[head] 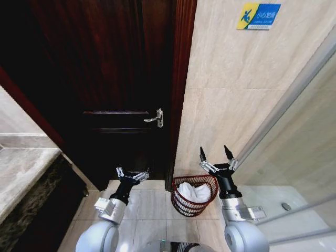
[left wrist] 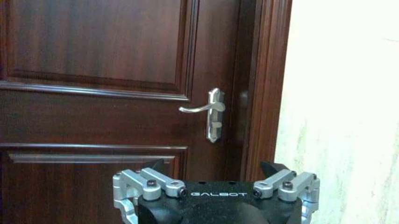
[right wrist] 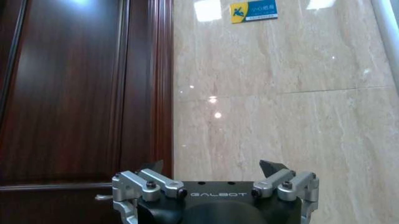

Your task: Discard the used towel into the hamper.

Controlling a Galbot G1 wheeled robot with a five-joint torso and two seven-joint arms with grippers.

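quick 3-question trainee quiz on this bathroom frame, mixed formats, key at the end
1. True or false: white towel cloth already lies inside the round red-brown open-bar hamper.
2. The hamper stands on the floor nearest which tool? A) left tool B) right tool
3. Fill in: the silver lever handle is mounted on the dark wooden ____.

Key:
1. True; the cloth sits below the rim.
2. B; the right tool is open and empty just above the rim. The left tool, also open, faces the door.
3. door

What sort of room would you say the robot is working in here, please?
Most likely a bathroom: tiled walls, a glass shower screen, a stone counter, and a hamper holding a white towel.
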